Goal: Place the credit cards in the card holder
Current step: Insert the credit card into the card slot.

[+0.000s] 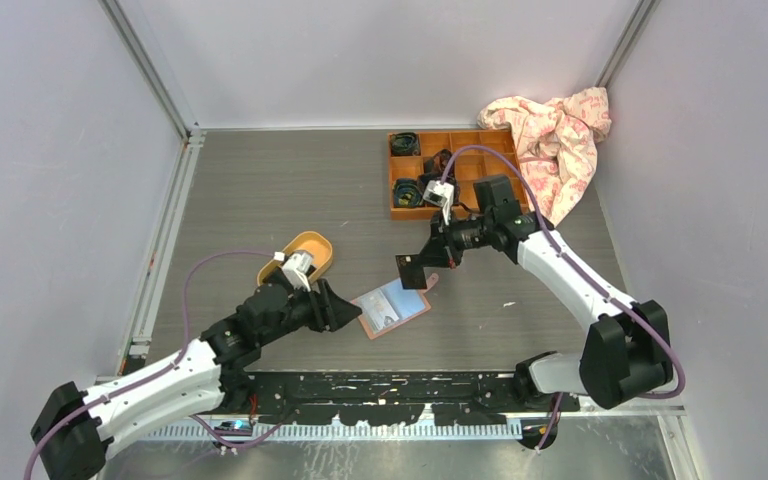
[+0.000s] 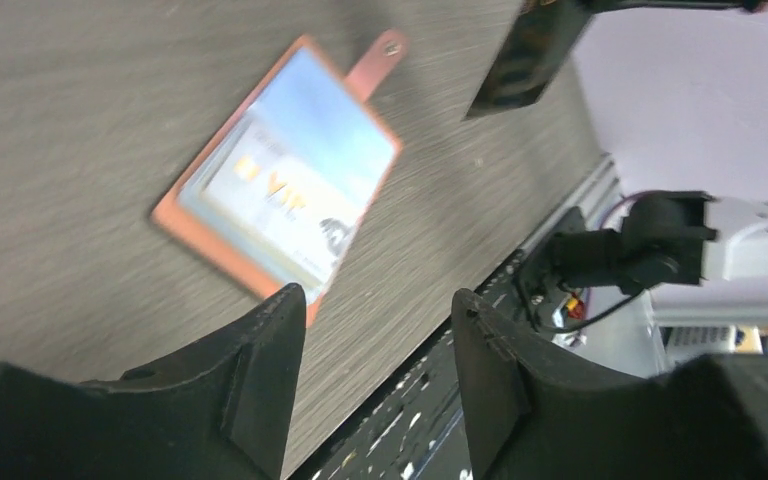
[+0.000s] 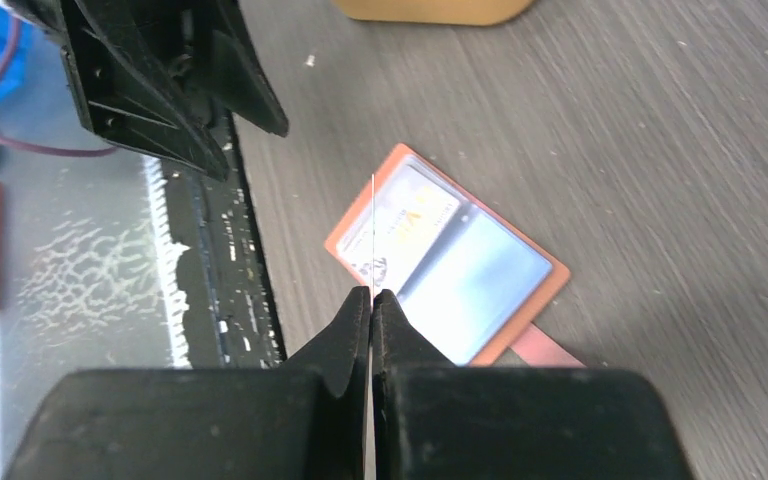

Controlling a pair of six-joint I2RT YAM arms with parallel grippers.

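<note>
Card holder (image 1: 392, 310) lies opened flat on the worktop (image 1: 260, 190), pockets upward, evidently to receive cards. Just left of it, the left end effector (image 2: 375, 310) stands apart and empty. Just beyond the holder, the right end effector (image 3: 371, 297) is clamped on a credit card (image 1: 410, 271), edge toward the holder, likely for insertion. Worktop is grey and wood-grained; walls (image 1: 50, 150) are pale.

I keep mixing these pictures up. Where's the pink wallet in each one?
Top view: the wallet lies open, low in the middle.
Left wrist: upper middle, blurry.
Right wrist: centre.
Shared landmark: its snap tab.
</note>
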